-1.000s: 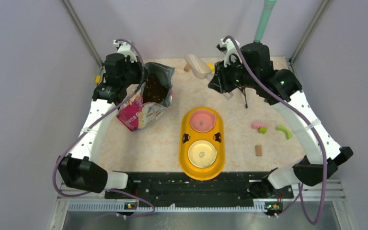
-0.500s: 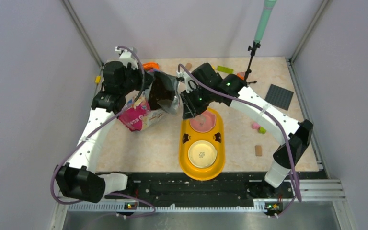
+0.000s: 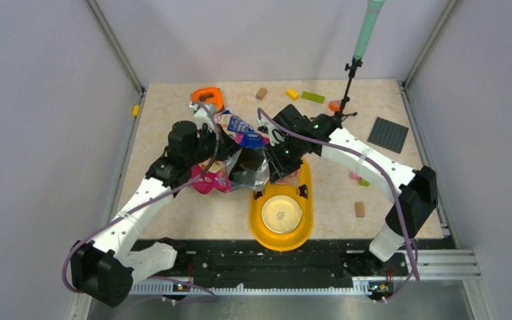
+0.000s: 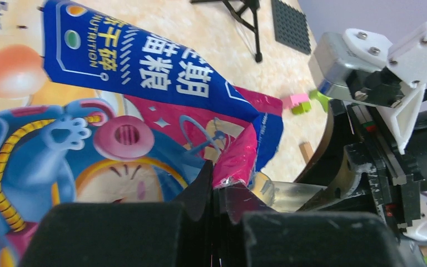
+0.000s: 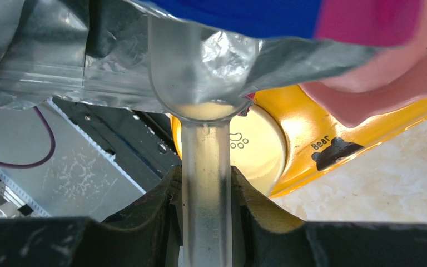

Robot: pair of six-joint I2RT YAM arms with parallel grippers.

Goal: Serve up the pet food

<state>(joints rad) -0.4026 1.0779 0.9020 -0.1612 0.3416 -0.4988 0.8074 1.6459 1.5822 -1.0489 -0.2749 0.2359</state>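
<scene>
Right pincer (image 5: 204, 189) clamps a translucent scoop (image 5: 197, 78), apparently inside the crinkly foil bag (image 5: 50, 50).

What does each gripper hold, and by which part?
Left gripper: the glossy magenta-and-blue foil bag, by a magenta edge fold. Right gripper: the clear plastic scoop, by its handle.

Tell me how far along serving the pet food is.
Done: the left gripper holds the bag tilted toward the yellow feeder. In hand: the right gripper holds a clear scoop, its cup in the bag's mouth. Left: the cream bowl shows no kibble.
</scene>
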